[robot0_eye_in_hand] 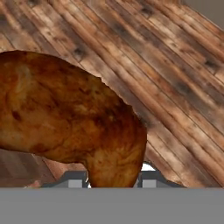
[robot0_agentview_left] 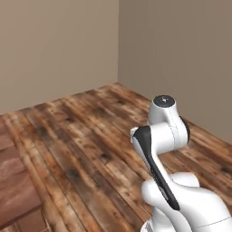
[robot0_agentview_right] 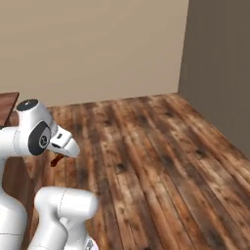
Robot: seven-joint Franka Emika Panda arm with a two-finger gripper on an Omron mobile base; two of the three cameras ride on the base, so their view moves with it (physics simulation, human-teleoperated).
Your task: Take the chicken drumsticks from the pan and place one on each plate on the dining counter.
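A dark reddish-brown drumstick point(robot0_eye_in_hand: 70, 122) is seen clamped in the gripper point(robot0_eye_in_hand: 114, 180), its narrow end pinched between the two fingertips point(robot0_eye_in_hand: 151, 178) at the bottom of the hand view and its fat end spread up and to the left. In the right base view a small reddish-brown piece of it point(robot0_agentview_right: 57, 159) is seen under the arm's point(robot0_agentview_right: 34, 136) wrist. The jaws are closed on the meat, not fully shut.

The drumstick is carried in the air above the plank floor point(robot0_eye_in_hand: 175, 65); nothing is under it to set it on. Bare walls point(robot0_agentview_left: 59, 50) and a room corner are faced by the base cameras. A slab of reddish-brown wood, likely the dining counter point(robot0_agentview_left: 13, 190), is seen at the lower left edge of the left base view, and a corner of it point(robot0_agentview_right: 9, 105) at the left edge of the right base view.

Step in hand, as judged: transport of a picked drumstick toward a plate. How many drumsticks are already delivered cannot be told.

Next move, as judged: the base and arm are to be turned toward the counter on the left until a plate is found, the drumstick is to be brought over a free plate's centre, lowered close, and only then released. The grip is to be kept firm during the turn, since only the thin end is held.
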